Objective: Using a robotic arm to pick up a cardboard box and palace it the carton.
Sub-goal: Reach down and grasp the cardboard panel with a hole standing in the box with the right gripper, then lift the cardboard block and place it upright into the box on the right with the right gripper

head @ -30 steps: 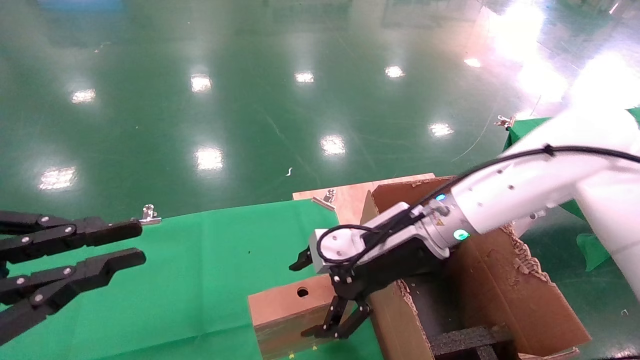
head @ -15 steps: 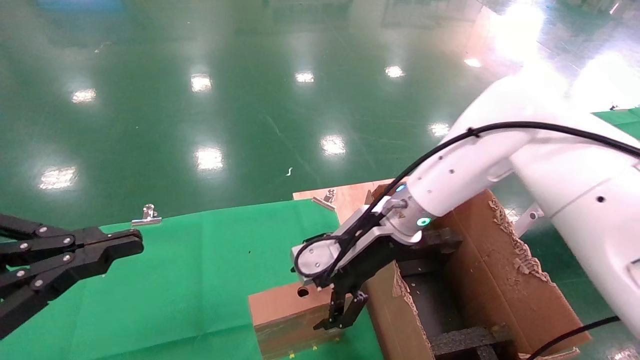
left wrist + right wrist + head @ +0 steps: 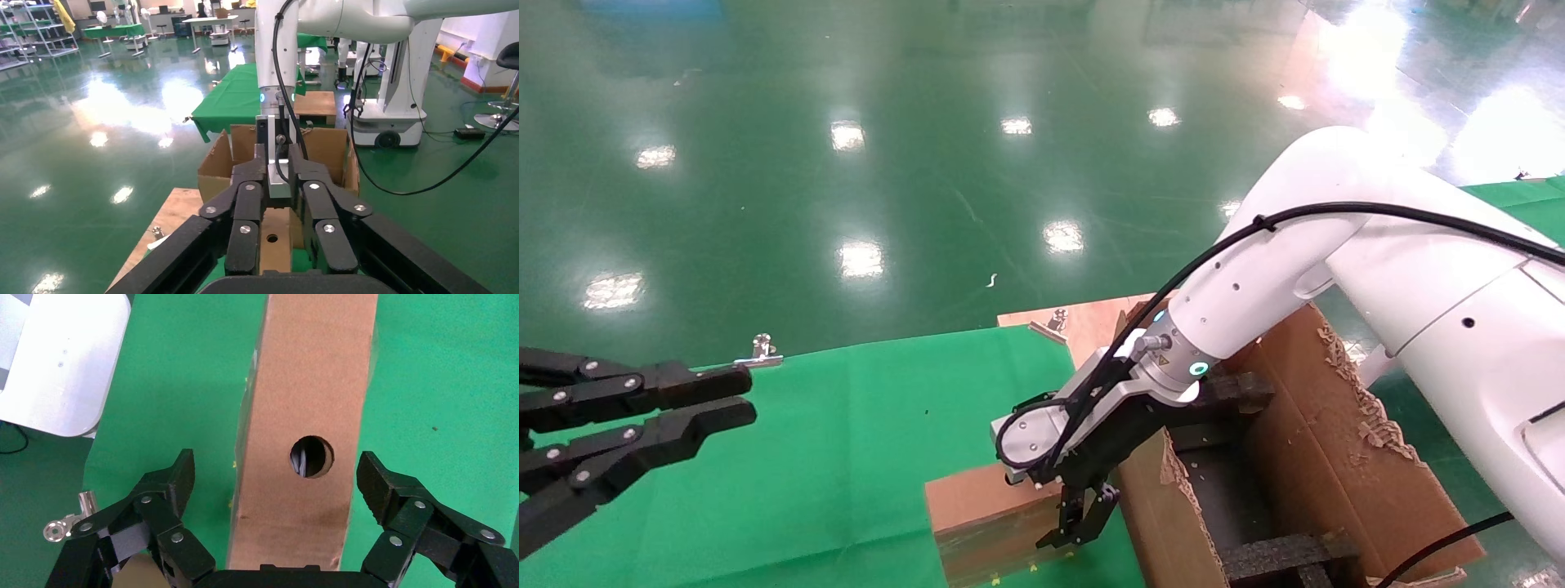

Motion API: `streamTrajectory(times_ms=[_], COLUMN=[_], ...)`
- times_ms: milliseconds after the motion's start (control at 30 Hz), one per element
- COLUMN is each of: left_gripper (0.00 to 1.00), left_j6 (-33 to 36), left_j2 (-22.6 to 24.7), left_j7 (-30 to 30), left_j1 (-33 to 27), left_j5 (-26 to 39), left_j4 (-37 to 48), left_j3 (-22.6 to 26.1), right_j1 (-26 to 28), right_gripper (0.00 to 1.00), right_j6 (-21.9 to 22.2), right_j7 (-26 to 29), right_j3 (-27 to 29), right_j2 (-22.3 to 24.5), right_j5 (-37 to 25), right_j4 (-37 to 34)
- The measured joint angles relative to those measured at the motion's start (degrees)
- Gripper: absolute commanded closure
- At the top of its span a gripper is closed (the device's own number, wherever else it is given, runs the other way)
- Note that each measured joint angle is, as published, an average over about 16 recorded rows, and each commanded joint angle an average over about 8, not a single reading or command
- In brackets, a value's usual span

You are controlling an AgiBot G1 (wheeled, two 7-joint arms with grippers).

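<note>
Half the cardboard box (image 3: 977,510) hides under my right gripper (image 3: 1079,523) at the green table's (image 3: 846,457) near edge, beside the carton (image 3: 1336,465). Left gripper (image 3: 682,408) hovers slightly parted. Right wrist view: fingers (image 3: 177,478) spread wide, straddling the box untouched; no writing readable.

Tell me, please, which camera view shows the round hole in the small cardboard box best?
The right wrist view: the hole faces the camera in the cardboard box, between the open right pincer fingers. The left wrist view shows it smaller; the head view hides it behind the arm.
</note>
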Motion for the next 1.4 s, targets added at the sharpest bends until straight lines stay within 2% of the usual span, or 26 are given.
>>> streamTrajectory(times_ms=[967, 1167, 1400], left_gripper=[0.0, 0.0, 0.0], left_j6=[0.0, 0.0, 0.0], left_j2=[0.0, 0.0, 0.0], left_j7=[0.0, 0.0, 0.0], left_j1=[0.0, 0.0, 0.0], left_j5=[0.0, 0.0, 0.0], left_j4=[0.0, 0.0, 0.0], left_j3=[0.0, 0.0, 0.0], right_j1=[0.5, 3.9, 11.5], right_gripper=[1.0, 1.0, 1.0], right_j6=[0.5, 0.4, -0.5], right_j7=[0.5, 0.6, -0.7], right_j3=[1.2, 1.8, 1.3], right_j2=[1.1, 1.9, 3.2], right_j5=[1.7, 3.3, 5.8], right_j4=[-0.1, -2.0, -5.8])
